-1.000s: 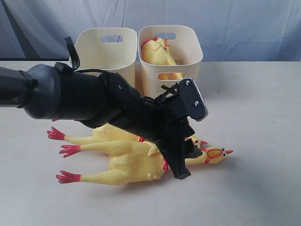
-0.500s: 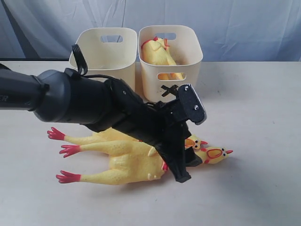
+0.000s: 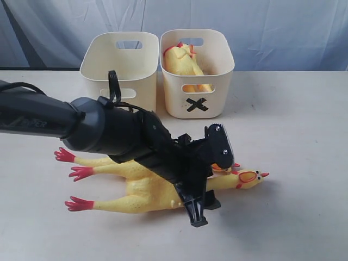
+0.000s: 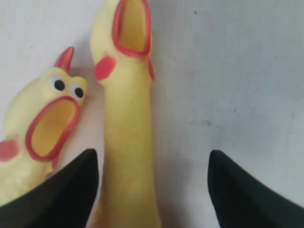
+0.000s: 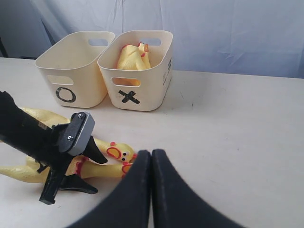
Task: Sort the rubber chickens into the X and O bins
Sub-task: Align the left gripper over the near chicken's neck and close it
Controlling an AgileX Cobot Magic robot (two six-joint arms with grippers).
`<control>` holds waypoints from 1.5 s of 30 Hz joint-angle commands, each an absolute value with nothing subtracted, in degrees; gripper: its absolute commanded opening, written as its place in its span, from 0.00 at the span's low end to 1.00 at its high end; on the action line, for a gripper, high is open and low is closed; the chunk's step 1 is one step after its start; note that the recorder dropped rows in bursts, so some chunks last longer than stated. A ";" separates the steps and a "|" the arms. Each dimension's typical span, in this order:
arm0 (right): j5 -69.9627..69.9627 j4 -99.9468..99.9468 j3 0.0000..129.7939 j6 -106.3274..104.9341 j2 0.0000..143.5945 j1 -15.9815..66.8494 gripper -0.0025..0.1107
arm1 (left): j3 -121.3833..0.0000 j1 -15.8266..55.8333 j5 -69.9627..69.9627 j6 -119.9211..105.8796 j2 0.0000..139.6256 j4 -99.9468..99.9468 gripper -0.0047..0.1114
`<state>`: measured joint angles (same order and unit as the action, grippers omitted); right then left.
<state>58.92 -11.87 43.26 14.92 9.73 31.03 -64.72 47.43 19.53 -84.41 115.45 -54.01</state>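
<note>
Two rubber chickens lie side by side on the table: a large one [image 3: 149, 193] [image 4: 127, 142] in front and a smaller one [image 3: 95, 161] [image 4: 45, 123] behind it. My left gripper [image 3: 209, 187] [image 4: 152, 159] is open and low over the large chicken's neck. The neck runs between the fingers [image 4: 78, 185], close to one and touching neither. A third chicken [image 3: 182, 60] [image 5: 133, 59] lies in the X bin [image 3: 198, 106] [image 5: 137, 88]. The O bin [image 3: 119, 60] [image 5: 71, 76] stands beside it with no chicken showing inside. My right gripper [image 5: 151, 153] is shut, holds nothing and hangs above bare table.
The left arm [image 3: 81, 128] stretches across the table's left half and hides the O mark in the exterior view. A blue cloth backdrop [image 3: 272, 27] hangs behind the bins. Bare tabletop [image 3: 293, 136] lies to the right of the chickens and bins.
My left arm has come down and forward, bringing the gripper low over the large chicken's neck, and its jaws have opened wider. The X mark is now uncovered. The chickens have not moved.
</note>
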 commanded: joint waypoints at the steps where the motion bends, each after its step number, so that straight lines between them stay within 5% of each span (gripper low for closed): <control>1: 58.95 -11.99 43.04 14.63 9.48 30.82 0.02 | -64.78 47.67 19.65 -84.15 117.23 -51.15 0.58; 10: 58.95 -11.99 43.04 14.63 9.48 30.82 0.02 | -64.78 47.67 20.37 -84.15 119.38 -45.00 0.44; 33: 58.95 -11.99 43.04 14.63 9.48 30.82 0.02 | -64.78 47.67 15.58 -83.89 119.72 -38.42 0.41; 42: 58.95 -11.99 43.04 14.63 9.48 30.82 0.02 | -64.78 47.67 19.82 -83.89 119.99 -39.30 0.06; 45: 58.95 -11.99 43.04 14.63 9.48 30.82 0.02 | -64.78 47.67 21.15 -83.89 119.99 -39.30 0.04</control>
<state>58.92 -11.87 43.26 14.92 9.73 31.03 -65.62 47.91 16.96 -83.44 117.83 -40.95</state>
